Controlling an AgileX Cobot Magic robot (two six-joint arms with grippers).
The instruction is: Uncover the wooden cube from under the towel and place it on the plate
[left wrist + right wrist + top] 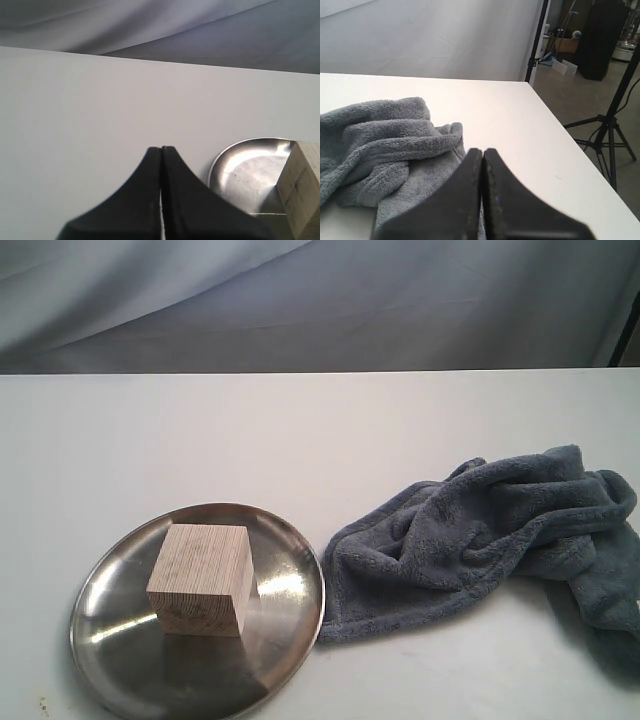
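Observation:
The wooden cube point(202, 579) stands uncovered on the shiny steel plate point(110, 640) at the front left of the table; the left wrist view catches its edge point(303, 190) and part of the plate point(245, 170). The rumpled grey-blue towel point(480, 535) lies to the right of the plate, its hem touching the rim, and shows in the right wrist view point(375, 145). My left gripper point(161, 149) is shut on nothing, beside the plate. My right gripper point(482, 150) is shut on nothing, well above the towel's edge. Neither gripper appears in the exterior view.
The white table point(300, 430) ends at a far edge before a grey backdrop point(320, 300). In the right wrist view the table's side edge drops to a floor with a black tripod stand point(612, 125) and equipment beyond.

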